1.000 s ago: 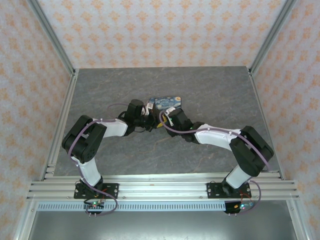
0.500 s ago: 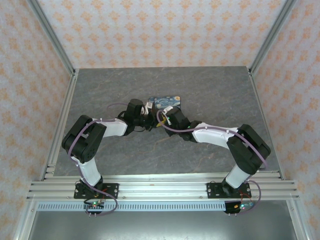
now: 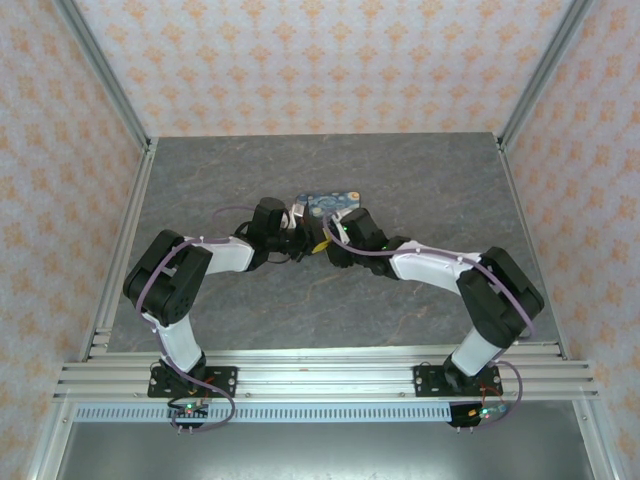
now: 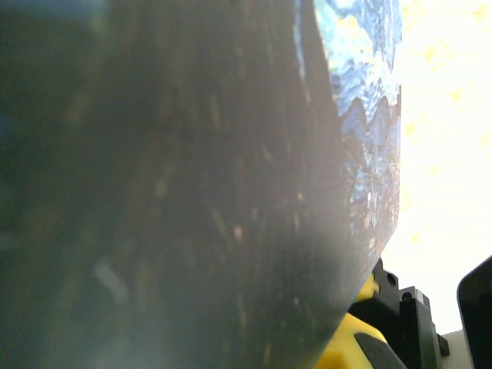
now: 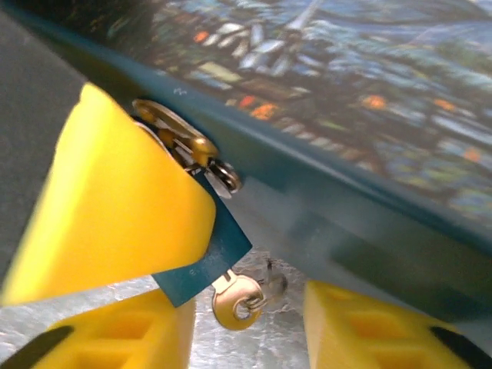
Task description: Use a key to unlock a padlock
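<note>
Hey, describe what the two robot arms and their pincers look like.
The left arm and right arm look alike: white links between bulky black joints, and a lilac cable looping along each. Each stands on a black base plate. The right pincer has chunky yellow fingers with black inserts.

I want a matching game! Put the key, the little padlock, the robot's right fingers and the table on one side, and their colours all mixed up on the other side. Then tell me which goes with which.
Things:
1. key
2. padlock
3. right end effector's fingers
4. table

Colours:
A. grey
B. yellow
C. dark blue-green
D. pale brassy metal

Pairs: 1-D, 2-C, 3-B, 4-A.
</note>
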Robot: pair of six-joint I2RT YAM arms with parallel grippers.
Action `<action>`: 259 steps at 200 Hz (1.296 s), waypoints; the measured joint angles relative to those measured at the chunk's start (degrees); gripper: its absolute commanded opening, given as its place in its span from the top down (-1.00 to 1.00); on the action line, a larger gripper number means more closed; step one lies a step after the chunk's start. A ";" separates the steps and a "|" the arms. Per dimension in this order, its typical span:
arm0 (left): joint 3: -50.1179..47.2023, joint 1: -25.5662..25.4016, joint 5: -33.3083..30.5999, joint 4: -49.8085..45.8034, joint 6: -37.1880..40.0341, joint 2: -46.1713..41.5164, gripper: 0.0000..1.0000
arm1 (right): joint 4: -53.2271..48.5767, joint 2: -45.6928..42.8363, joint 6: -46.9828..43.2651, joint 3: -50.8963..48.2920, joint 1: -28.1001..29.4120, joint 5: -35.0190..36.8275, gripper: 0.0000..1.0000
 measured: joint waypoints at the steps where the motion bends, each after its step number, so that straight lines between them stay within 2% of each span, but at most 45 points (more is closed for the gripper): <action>1: 0.00 0.00 0.02 0.00 0.04 0.00 1.00 | 0.00 -0.09 0.17 -0.02 -0.02 -0.11 -0.08; 37: 0.00 -0.04 0.00 -3.19 3.82 0.00 1.00 | 1.05 -7.87 4.33 -3.89 -1.55 -4.37 -0.30; 73: 0.00 -0.04 -0.35 -8.63 9.03 0.00 0.84 | 4.59 -14.14 11.76 -10.36 -3.98 -7.15 -0.38; 115: -0.02 -0.15 -1.29 -11.13 13.94 -0.11 0.38 | 11.32 -14.32 23.45 -15.06 -4.07 -11.17 -0.44; 170: -1.20 -0.15 -1.55 -14.53 15.13 -2.60 -0.09 | 21.00 -9.94 34.62 -17.25 -4.07 -13.35 -0.48; 223: -3.10 -0.15 -3.82 -20.70 16.87 -10.93 -0.60 | 24.28 -5.57 37.66 -16.72 -4.07 -12.55 -0.54; 252: -3.04 -0.15 -6.43 -24.83 18.47 -16.79 -0.76 | 22.69 -2.78 36.98 -13.07 -4.48 -11.50 -0.56; 259: -3.02 -0.15 -7.26 -25.83 18.95 -17.94 -0.88 | 22.27 -2.14 36.70 -11.74 -4.85 -11.28 -0.57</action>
